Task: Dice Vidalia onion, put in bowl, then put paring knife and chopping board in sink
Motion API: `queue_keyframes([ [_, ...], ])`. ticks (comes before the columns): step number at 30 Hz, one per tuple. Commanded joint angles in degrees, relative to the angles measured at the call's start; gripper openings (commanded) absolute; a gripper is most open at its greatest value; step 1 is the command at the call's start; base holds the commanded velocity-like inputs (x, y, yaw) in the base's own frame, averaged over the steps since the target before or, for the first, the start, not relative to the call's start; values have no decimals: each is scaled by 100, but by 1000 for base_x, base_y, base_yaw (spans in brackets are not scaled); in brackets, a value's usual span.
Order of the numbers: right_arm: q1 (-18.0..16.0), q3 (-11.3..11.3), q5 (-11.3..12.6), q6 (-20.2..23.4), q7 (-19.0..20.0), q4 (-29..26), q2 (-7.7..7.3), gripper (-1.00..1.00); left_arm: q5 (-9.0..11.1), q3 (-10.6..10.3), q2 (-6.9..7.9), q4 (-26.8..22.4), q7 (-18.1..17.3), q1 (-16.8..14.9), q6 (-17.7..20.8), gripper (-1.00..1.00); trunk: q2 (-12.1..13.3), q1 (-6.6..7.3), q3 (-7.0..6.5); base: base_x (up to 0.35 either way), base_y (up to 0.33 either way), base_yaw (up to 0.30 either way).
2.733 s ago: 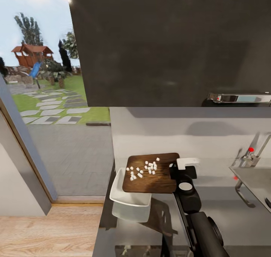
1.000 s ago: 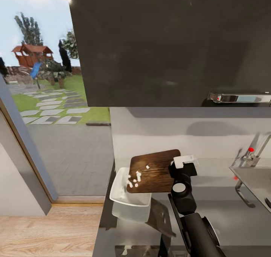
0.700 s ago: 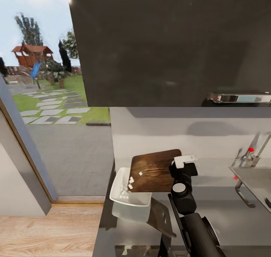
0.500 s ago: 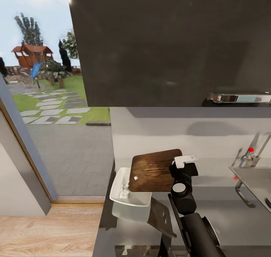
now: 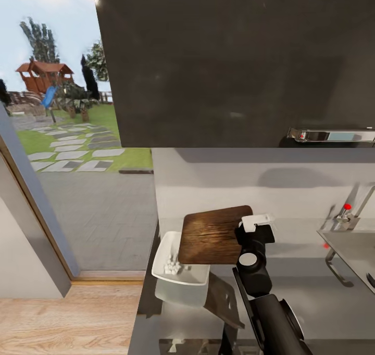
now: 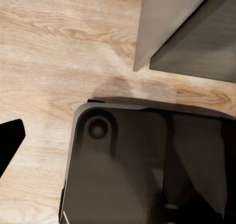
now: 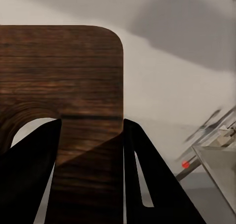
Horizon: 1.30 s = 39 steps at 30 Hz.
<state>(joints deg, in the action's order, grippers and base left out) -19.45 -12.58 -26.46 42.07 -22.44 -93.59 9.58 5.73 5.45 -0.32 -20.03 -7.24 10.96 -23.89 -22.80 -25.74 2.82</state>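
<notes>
- Now that the onion dice (image 5: 171,267) lie heaped in the white bowl (image 5: 196,278) on the grey counter (image 5: 312,292), the board (image 5: 214,235) tilted over it is bare.
- My right gripper (image 5: 245,231) is clamped on the board's edge; I cannot tell my left gripper's state.
- I'd level the board slowly, checking nothing clings, then carry it toward the sink (image 5: 354,251).
- A moment ago one last bit sat on the wood; earlier, many.
</notes>
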Motion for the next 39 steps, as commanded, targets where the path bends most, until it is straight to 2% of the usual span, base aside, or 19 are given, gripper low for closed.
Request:
queue_keyframes([
  [1, -7, -8, -11, 29, -1, -2, -4, -100, 59, 26, -2, -9, -58, 2, 7, 100, -12, -4, 12, 0, 0, 0],
  [4, -6, 14, 55, 11, 37, -2, -11, -100, 59, 26, -3, 35, -58, 2, 7, 100, -12, -4, 12, 0, 0, 0],
  [6, -6, 39, 275, -12, 181, -2, -22, -100, 59, 26, -3, 64, -59, 2, 7, 100, -12, -4, 12, 0, 0, 0],
  [8, -6, 197, 572, -20, 517, -2, -46, -100, 59, 26, -3, 74, -58, 2, 7, 100, -12, -4, 12, 0, 0, 0],
  [10, -6, 599, 842, -22, 1035, -2, -67, -100, 57, 26, -3, 77, -58, 2, 7, 100, -12, -4, 12, 0, 0, 0],
  [11, -6, 906, 963, -23, 1477, -2, -98, -100, 58, 26, -3, 80, -58, 2, 7, 100, -12, -4, 12, 0, 0, 0],
  [13, -6, 1384, 1060, -23, 2259, -2, -224, -100, 56, 26, -9, 94, -58, 2, 7, 100, -12, -4, 12, 0, 0, 0],
  [16, -6, 1684, 1091, -27, 2827, -2, -313, -100, 52, 26, -12, 103, -58, 2, 4, 100, -12, -4, 12, 0, 0, 0],
  [20, -7, 1923, 1102, -32, 3011, 5, -336, -100, 43, 13, -18, 105, -63, 1, -5, 100, -12, -4, 12, -1, -1, 0],
  [26, -6, 1983, 1099, -70, 2989, 7, -340, -100, 42, 9, -21, 105, -59, 2, -10, 100, -12, -4, 12, -161, -138, 0],
  [29, -8, 2007, 1094, -295, 2977, 7, -345, -100, 42, 9, -19, 105, -59, 2, -10, 100, -12, -4, 12, -249, -198, 0],
  [34, -6, 2555, 1099, -669, 2974, 4, -357, -100, 42, 9, -21, 105, -58, 2, -11, 100, -12, -4, 12, -256, -201, 0],
  [39, -6, 2631, 1095, -700, 2974, 9, -360, -100, 42, 9, -25, 105, -58, 2, -11, 100, -12, -4, 12, -257, -205, 0],
])
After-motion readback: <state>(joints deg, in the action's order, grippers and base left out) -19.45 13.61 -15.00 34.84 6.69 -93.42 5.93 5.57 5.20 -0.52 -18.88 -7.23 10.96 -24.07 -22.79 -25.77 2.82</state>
